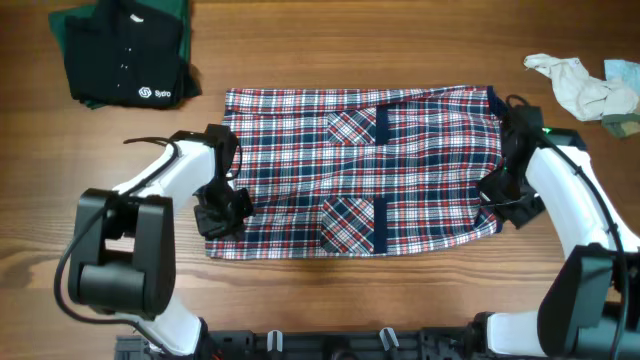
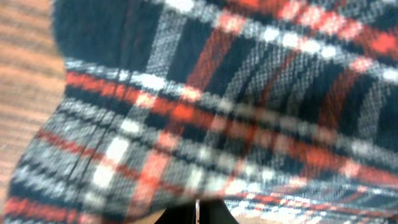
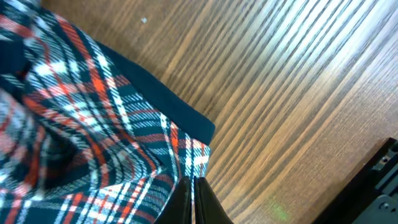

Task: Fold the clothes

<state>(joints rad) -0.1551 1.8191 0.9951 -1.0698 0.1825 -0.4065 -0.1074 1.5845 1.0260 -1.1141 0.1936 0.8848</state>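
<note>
A red, white and navy plaid shirt (image 1: 360,170) lies spread flat across the middle of the wooden table. My left gripper (image 1: 218,212) is shut on the shirt's left edge near the front corner; in the left wrist view the plaid cloth (image 2: 211,106) fills the frame above the closed fingers (image 2: 197,214). My right gripper (image 1: 503,195) is shut on the shirt's right edge; in the right wrist view the closed fingers (image 3: 191,199) pinch the plaid hem (image 3: 186,149) just over the wood.
A folded dark green and black garment (image 1: 125,55) lies at the back left. A crumpled pale cloth (image 1: 580,85) lies at the back right. Bare wood (image 3: 292,93) lies to the right of the shirt.
</note>
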